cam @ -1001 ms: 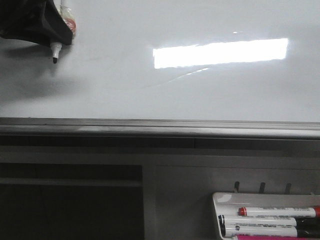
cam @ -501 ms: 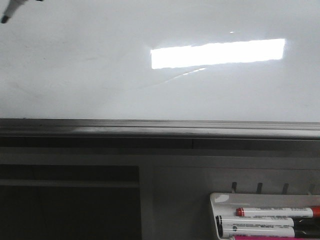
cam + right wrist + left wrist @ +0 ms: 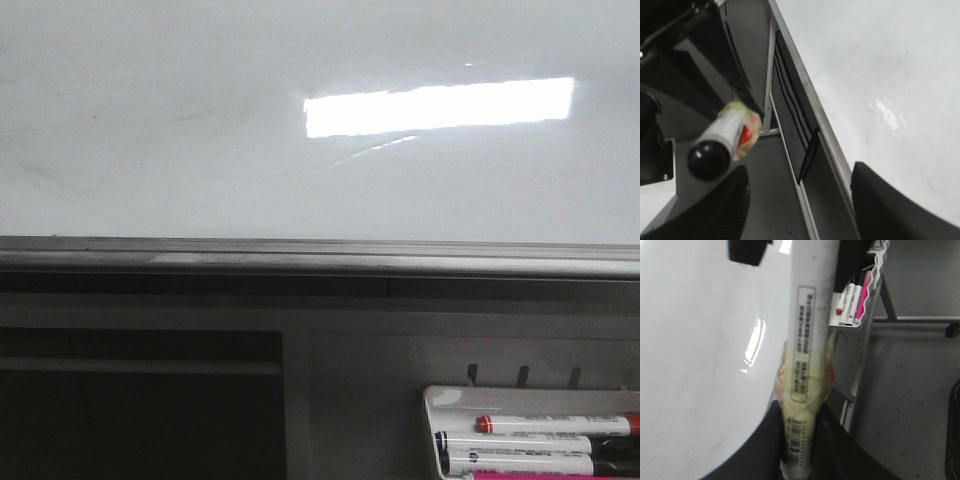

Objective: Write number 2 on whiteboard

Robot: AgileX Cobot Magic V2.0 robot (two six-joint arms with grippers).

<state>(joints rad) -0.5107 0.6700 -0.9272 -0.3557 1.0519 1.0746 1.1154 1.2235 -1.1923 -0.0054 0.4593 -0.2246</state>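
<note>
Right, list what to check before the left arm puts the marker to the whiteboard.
1. Marker gripped: ok. The left hand is shut on its taped barrel.
2. Whiteboard ready: ok. The front view shows only glare and no stroke of the number 2.
3. Marker tip uncapped and on the board: cannot tell. The tip is outside every view.
4. Left hand visible to the front camera: not ok. It does not show there.
5. Right hand out of the way: ok. It is open and empty, down beside the board's lower rail.
</note>
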